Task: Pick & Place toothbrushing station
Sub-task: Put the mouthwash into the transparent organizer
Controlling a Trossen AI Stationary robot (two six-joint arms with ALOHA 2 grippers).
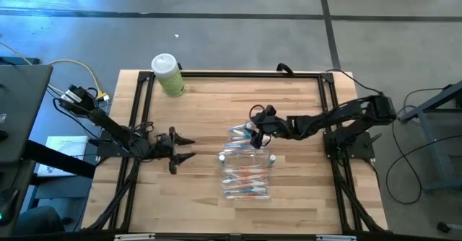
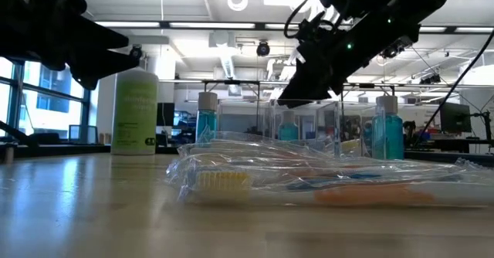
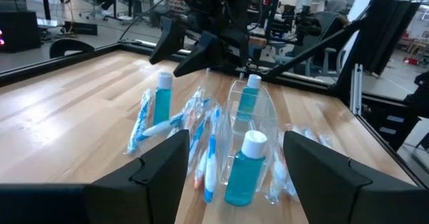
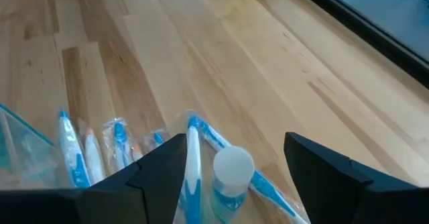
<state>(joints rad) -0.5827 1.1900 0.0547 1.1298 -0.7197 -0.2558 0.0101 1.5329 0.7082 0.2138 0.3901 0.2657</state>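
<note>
The toothbrushing station lies right of the table's middle: a clear plastic holder (image 1: 249, 156), several wrapped blue- and orange-marked toothbrushes (image 1: 245, 182) lying flat, and small white-capped blue tubes (image 1: 273, 158) standing upright. My right gripper (image 1: 254, 130) is open and hovers over the station's far end. In its wrist view a white-capped tube (image 4: 231, 174) stands between its fingers, apart from both. My left gripper (image 1: 189, 149) is open and empty to the station's left, pointing at it. Its wrist view shows a nearer tube (image 3: 244, 167) in front of it.
A pale green white-capped bottle (image 1: 168, 75) stands upright at the far left of the table. A black frame rail (image 1: 238, 73) runs along the table's edges. Bare wood lies between the bottle and the station and along the near edge (image 1: 180, 205).
</note>
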